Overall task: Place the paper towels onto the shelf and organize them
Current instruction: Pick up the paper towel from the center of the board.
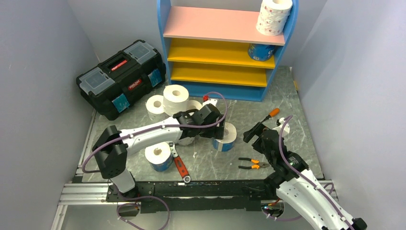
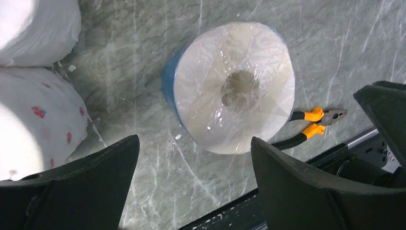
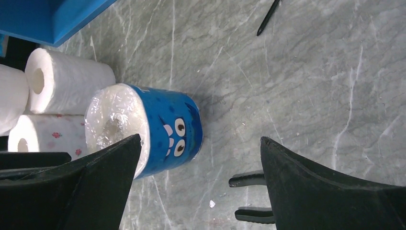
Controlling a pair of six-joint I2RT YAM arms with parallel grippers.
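Observation:
The blue-framed shelf [image 1: 225, 43] stands at the back, with a pink-dotted paper towel roll [image 1: 274, 17] on its pink board and a blue-wrapped roll [image 1: 261, 51] on the upper yellow board. Three white rolls [image 1: 175, 98] cluster on the table before it. One blue-wrapped roll [image 1: 159, 155] stands by the left arm. Another blue-wrapped roll [image 1: 230, 134] [image 2: 234, 88] [image 3: 158, 134] stands mid-table. My left gripper [image 1: 219, 135] [image 2: 195, 141] hovers over it, open, the roll just beyond its fingertips. My right gripper [image 1: 253, 134] [image 3: 201, 139] is open and empty to that roll's right.
A black toolbox [image 1: 122, 79] sits at the back left. Orange-handled pliers [image 1: 253, 164] [image 2: 313, 122] lie near the right arm, a red-handled tool [image 1: 181, 167] near the front rail and an orange-handled screwdriver [image 1: 270, 115] behind the right gripper. Grey walls close both sides.

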